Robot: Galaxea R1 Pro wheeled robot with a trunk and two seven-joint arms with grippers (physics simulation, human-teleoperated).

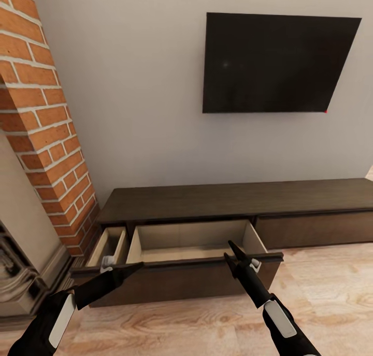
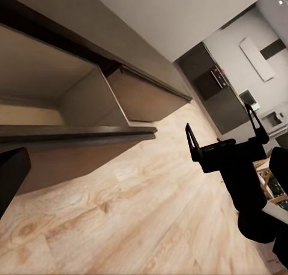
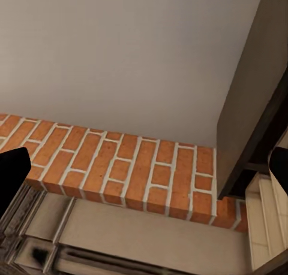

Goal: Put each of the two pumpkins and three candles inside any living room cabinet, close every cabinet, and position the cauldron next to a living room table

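— Where is the cabinet sitting, and how are its drawers standing?

— I'm looking at the cabinet (image 1: pixel 233 201) running low along the white wall (image 1: pixel 134 87), under the black TV (image 1: pixel 277 63), with the brick fireplace column (image 1: pixel 46 133) at its left end. Two of its drawers are hanging open: a wide drawer (image 1: pixel 197 242) showing pale beige insides, and a narrow drawer (image 1: pixel 109 245) beside it, nearer the bricks. I'm seeing nothing lying on the part of the wide drawer's floor that shows.

— And your grippers?

— My left gripper (image 1: pixel 135 267) is hovering at the front edge of the pulled-out drawers, near the gap between the two; I can't tell from here how far its jaws are standing apart. My right gripper (image 1: pixel 231 252) is pointing over the front panel of the wide drawer, near its right end; in the left wrist view the same right gripper (image 2: pixel 223 130) is showing both fingers spread wide with nothing between them.

— The floor?

— Light wood floor (image 1: pixel 321 288) is running in front of the cabinet.
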